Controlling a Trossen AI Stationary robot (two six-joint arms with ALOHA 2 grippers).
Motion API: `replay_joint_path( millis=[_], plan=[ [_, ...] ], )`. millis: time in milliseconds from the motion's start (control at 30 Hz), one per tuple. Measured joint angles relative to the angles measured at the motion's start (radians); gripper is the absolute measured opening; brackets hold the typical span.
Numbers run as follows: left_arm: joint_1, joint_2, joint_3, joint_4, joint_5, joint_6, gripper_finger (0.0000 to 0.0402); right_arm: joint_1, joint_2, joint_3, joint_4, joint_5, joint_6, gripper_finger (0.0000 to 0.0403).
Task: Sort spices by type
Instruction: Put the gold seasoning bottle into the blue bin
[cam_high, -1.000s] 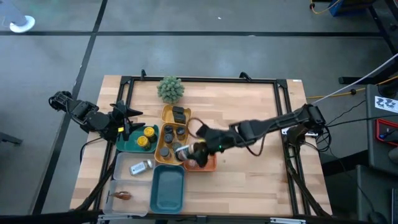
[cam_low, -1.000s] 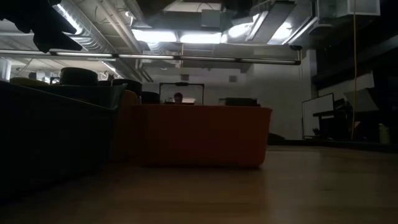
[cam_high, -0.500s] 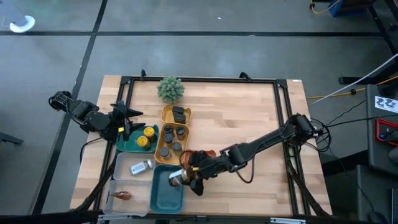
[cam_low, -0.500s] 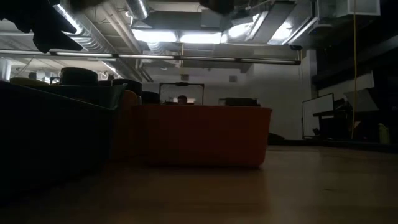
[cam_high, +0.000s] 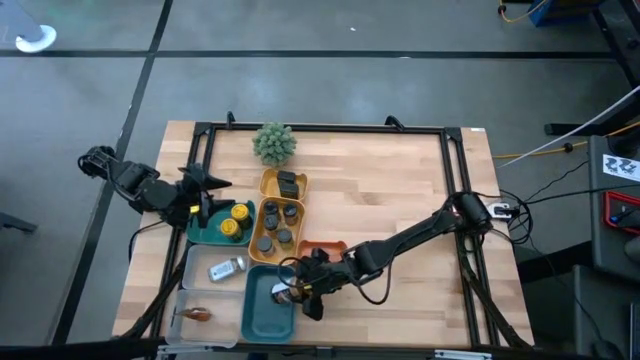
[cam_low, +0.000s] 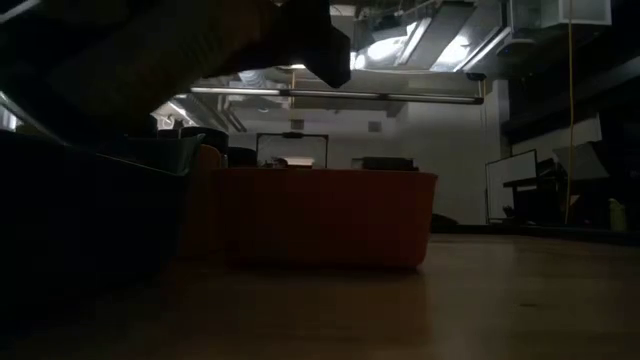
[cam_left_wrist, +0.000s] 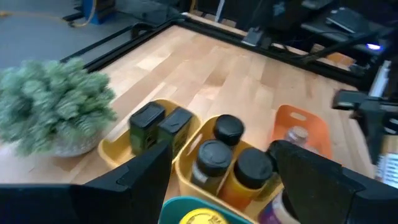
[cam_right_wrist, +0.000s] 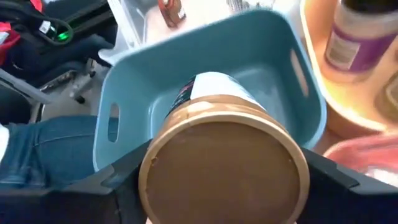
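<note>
My right gripper (cam_high: 300, 292) reaches across to the blue-teal tray (cam_high: 266, 318) near the front edge and is shut on a spice jar (cam_high: 286, 293) with a white label. In the right wrist view the jar (cam_right_wrist: 221, 155) shows its brown round base, with the tray (cam_right_wrist: 149, 93) beyond it. Dark-capped jars (cam_high: 277, 222) stand in the larger yellow tray (cam_high: 256, 245), and two black boxes in a smaller yellow tray behind it. Yellow-capped jars (cam_high: 236, 218) sit in the green tray (cam_high: 203, 234). My left gripper (cam_high: 203, 195) hovers open at the left edge, above the green tray. My right gripper pinches the jar's body near its base (cam_right_wrist: 155, 163) between the two fingers (cam_right_wrist: 124, 186), one on each side. The fingers come slanting down from the table's right. The jar is tilted, base toward the wrist, far end pointing into the blue-teal tray.
An orange tray (cam_high: 326, 249) lies just right of the larger yellow one. A white tray (cam_high: 196, 290) holds a lying jar (cam_high: 228, 267) and a brown packet (cam_high: 198, 314). A fuzzy green plant (cam_high: 274, 143) stands at the far side. A person's leg (cam_right_wrist: 50, 149) shows beyond the near edge.
My right gripper has carried the jar from the orange tray toward the near-left, over the blue-teal tray, and has come lower, its arm now darkening the low view. The left arm has kept still.
</note>
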Motion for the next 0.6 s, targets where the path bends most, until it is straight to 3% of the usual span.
replay_joint_path(
  millis=[267,467,600],
  plan=[
    [-0.002,0.111,0.0,0.166,0.083,0.099,0.0269,-0.001,0.019,0.0,-0.006,0.03,-0.13,0.0289],
    [-0.022,0.291,0.001,0.371,0.257,0.206,0.0269,-0.001,0.028,-0.001,-0.003,0.036,-0.138,0.0289],
    [-0.074,0.434,0.001,0.491,0.283,0.258,0.0269,-0.001,0.028,-0.001,0.0,0.042,-0.138,0.0289]
  ],
)
